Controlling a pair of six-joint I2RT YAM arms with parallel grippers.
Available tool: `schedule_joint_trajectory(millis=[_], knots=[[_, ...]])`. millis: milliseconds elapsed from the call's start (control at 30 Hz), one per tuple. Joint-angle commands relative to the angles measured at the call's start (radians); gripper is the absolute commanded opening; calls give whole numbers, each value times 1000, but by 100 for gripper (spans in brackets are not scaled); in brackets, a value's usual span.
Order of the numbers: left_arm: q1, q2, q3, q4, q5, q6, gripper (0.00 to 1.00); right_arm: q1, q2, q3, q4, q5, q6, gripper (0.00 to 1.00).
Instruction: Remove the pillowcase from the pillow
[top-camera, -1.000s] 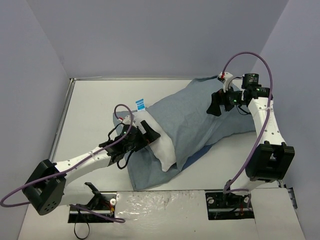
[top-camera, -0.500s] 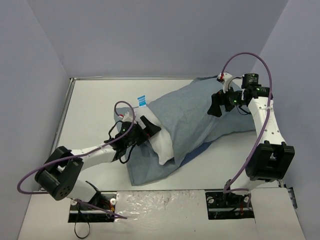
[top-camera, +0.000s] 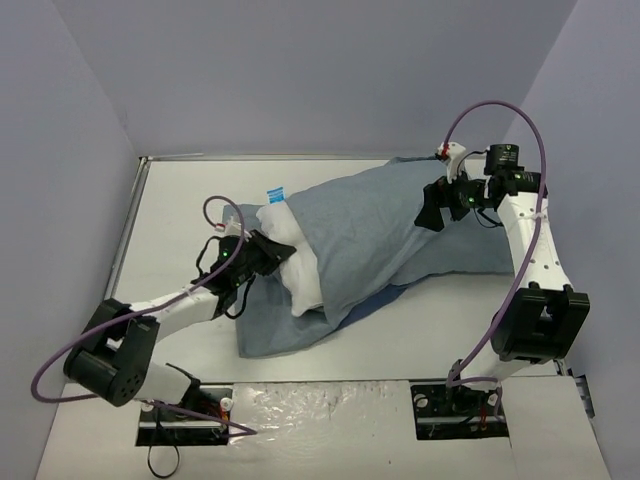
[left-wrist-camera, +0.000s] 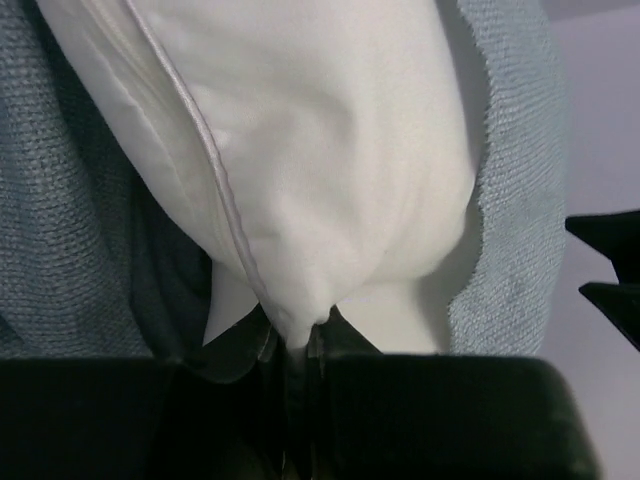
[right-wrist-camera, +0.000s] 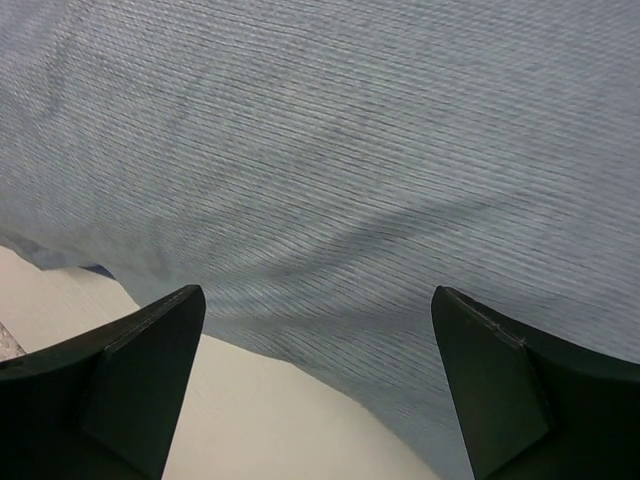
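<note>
The grey-blue pillowcase (top-camera: 380, 235) lies slantwise across the table, its loose open end (top-camera: 270, 335) spread flat near the front. The white pillow (top-camera: 292, 262) sticks out of that opening. My left gripper (top-camera: 268, 255) is shut on the middle of the pillow's end. The left wrist view shows the white pillow (left-wrist-camera: 320, 150) narrowing into the closed jaws of my left gripper (left-wrist-camera: 297, 340), with pillowcase (left-wrist-camera: 80, 200) fabric on both sides. My right gripper (top-camera: 435, 210) hangs open above the far right end of the pillowcase (right-wrist-camera: 350, 150). Between the spread fingers (right-wrist-camera: 130, 380) of the right gripper (right-wrist-camera: 317, 295) there is nothing.
A small blue-and-white tag (top-camera: 275, 193) pokes out at the pillow's far end. A darker blue fold (top-camera: 390, 293) shows under the case. The white table (top-camera: 180, 200) is walled at the left and back; the pillowcase (right-wrist-camera: 250, 420) shows under the right gripper.
My left gripper has shut on the middle of the pillow's end and drawn back to the left, dragging pillow and case leftwards. The right gripper has stayed open in place.
</note>
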Motion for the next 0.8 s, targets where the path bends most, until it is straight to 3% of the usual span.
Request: schedule_joint_trajectory(millis=[0, 167, 300, 400, 500, 633, 767], knots=[[105, -131, 20, -141, -12, 53, 2, -6, 1, 73, -16, -40, 35, 92], [298, -304, 138, -414, 43, 186, 2, -9, 15, 183, -4, 61, 144, 91], [408, -337, 200, -605, 100, 272, 2, -41, 64, 214, 56, 190, 377, 92], [464, -340, 212, -668, 132, 298, 2, -93, 93, 188, 46, 94, 382, 94], [499, -335, 241, -702, 149, 314, 2, -132, 81, 119, -42, -89, 151, 99], [544, -329, 289, -745, 160, 337, 2, -137, 64, -5, -111, -25, -163, 100], [568, -327, 306, -772, 167, 345, 2, -141, 85, -122, -138, 44, -356, 97]])
